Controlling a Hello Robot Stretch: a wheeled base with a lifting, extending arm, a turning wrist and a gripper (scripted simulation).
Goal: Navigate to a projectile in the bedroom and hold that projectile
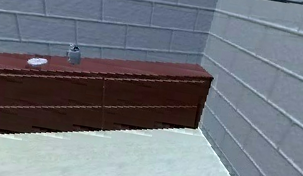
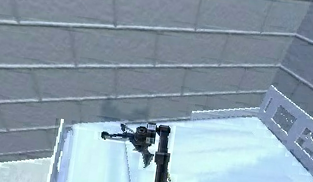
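Forward view faces dresser [image 1: 88,91] at mid-distance, tilted down. Arm side view sits close over bed [image 2: 217,152]. Both show block wall [image 2: 120,44].

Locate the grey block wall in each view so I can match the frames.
Forward view: the grey block wall runs across the top, behind the red-brown dresser, then turns a corner and comes down the right side.
Arm side view: the grey block wall spans the upper half, behind the white bed.
Shared landmark: the wall stretch on the forward view's right is probably the one behind the bed.
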